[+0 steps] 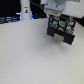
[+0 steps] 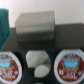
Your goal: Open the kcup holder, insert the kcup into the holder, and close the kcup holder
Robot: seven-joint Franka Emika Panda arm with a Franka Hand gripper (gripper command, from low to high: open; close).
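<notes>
The kcup holder (image 1: 61,33) is a black box at the back of the white table, towards the exterior view's right. Its tray of pod slots is pulled out. My gripper (image 1: 57,20) hangs right above it, under the white arm. In the wrist view the holder's silver handle and black front panel are ahead, with the tray in front of them. An empty slot lies in the tray between two reddish-topped pods (image 2: 9,63) (image 2: 70,63). One of my fingers is visible at the left of the wrist view. The exterior view is too blurred to show the jaws.
Dark objects (image 1: 9,20) and a white upright item (image 1: 25,11) stand along the back at the exterior view's left. The teal object (image 2: 3,27) beside the holder in the wrist view is my gripper's finger. The white table (image 1: 30,57) stretches in front of the holder.
</notes>
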